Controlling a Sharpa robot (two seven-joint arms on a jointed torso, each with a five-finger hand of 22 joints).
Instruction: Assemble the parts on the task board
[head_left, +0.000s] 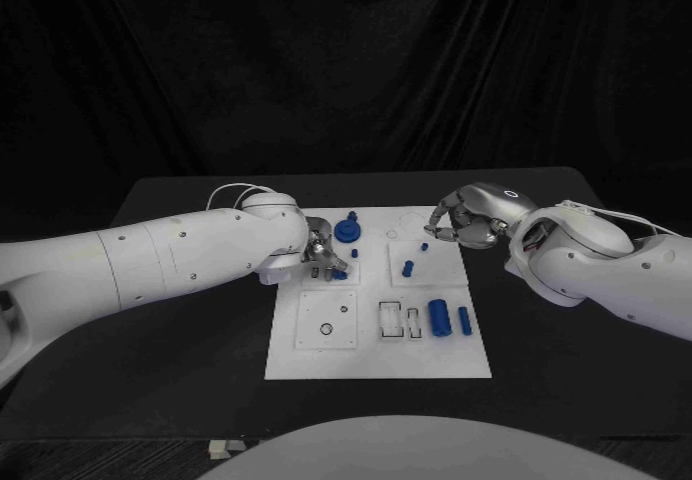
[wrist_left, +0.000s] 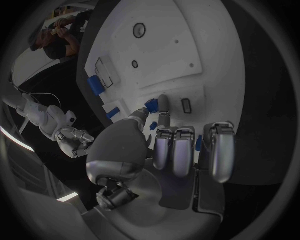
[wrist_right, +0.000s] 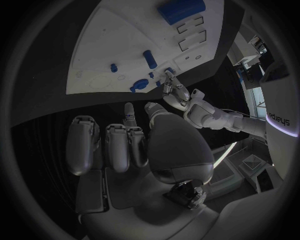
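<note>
Board: the white task board (head_left: 378, 340) is lying in the middle of the black table (head_left: 173, 380), its long sides running away from the robot.

Left hand: the left hand (head_left: 323, 258) is hovering over the board's far-left corner, thumb and 1 finger pinching a small blue part (wrist_left: 151, 104) while the other fingers are curling in (the wrist view is showing this best).

Part held: the small blue part is sitting right at the fingertips, just above the white surface, beside a small slot (wrist_left: 186, 105) in the board.

Neighbour: a larger round blue knob-like part (head_left: 348, 231) is standing just beyond the left hand on the board.

Right hand: the right hand (head_left: 459, 226) is hanging over the board's far-right edge; its fingers are curling in, and it is holding nothing.

Loose parts: 2 blue cylinders (head_left: 450, 320) are lying side by side at the near right, long axes pointing away from the robot; a shorter blue peg (head_left: 408, 268) is lying mid-board.

Key relation: the slot is lying just beside the left fingertips, so the left hand is far nearer to it than the right.
</note>
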